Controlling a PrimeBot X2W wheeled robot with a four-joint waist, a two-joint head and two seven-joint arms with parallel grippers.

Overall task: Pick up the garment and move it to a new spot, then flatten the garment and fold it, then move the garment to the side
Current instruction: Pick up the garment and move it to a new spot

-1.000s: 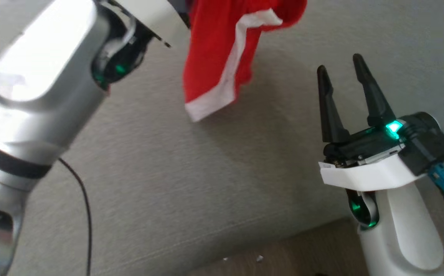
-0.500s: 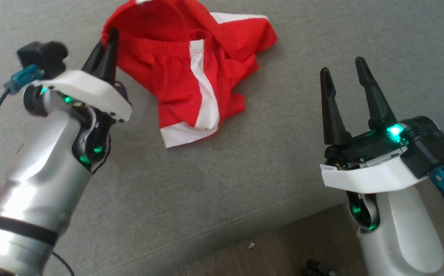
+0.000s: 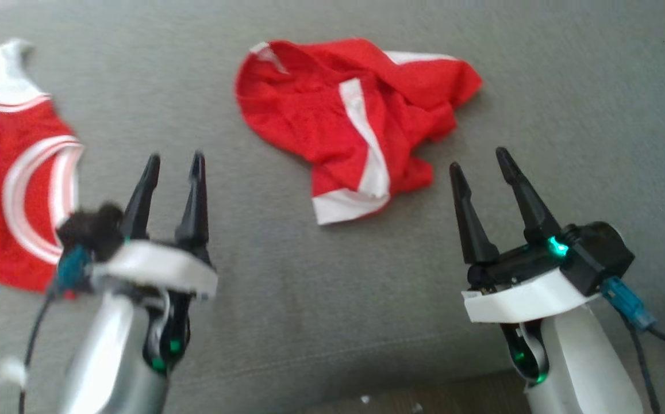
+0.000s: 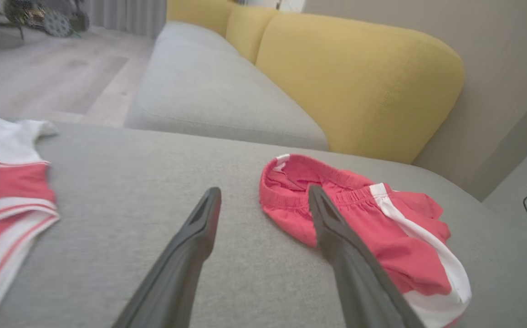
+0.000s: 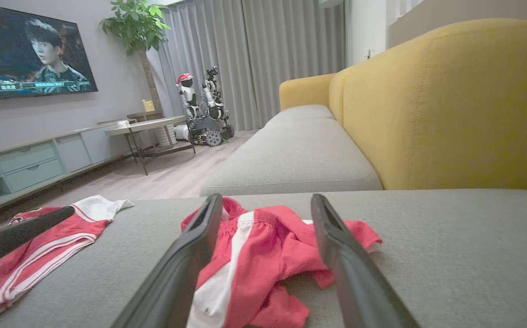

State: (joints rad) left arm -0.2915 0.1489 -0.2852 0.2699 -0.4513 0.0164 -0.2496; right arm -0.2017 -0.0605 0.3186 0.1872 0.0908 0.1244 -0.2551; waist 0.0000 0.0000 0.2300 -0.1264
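The garment (image 3: 4, 190), a red sleeveless jersey with white red-striped trim, lies spread on the grey sofa seat (image 3: 321, 299) at the far left; it also shows as the jersey (image 4: 3, 205) and the jersey (image 5: 49, 246). My left gripper (image 3: 174, 158) hovers open just right of it, holding nothing. A crumpled pair of red shorts (image 3: 361, 115) with a white side stripe lies mid-seat, between and beyond both grippers. My right gripper (image 3: 479, 158) is open and empty, near the shorts' right side. The wrist views show the shorts (image 4: 372, 228) and shorts (image 5: 263, 255) past the open fingers.
A yellow backrest (image 5: 436, 105) rises behind the seat, and a second grey cushion (image 4: 217, 95) continues beyond. The seat's front edge runs near the bottom of the head view, with wooden floor (image 3: 401, 402) below. A TV (image 5: 26, 50), low table and another robot (image 5: 204, 109) stand across the room.
My left gripper, shut on the red shorts a second ago, has let them go onto the seat, drawn back toward me and opened. The head camera has shifted, bringing the jersey into view.
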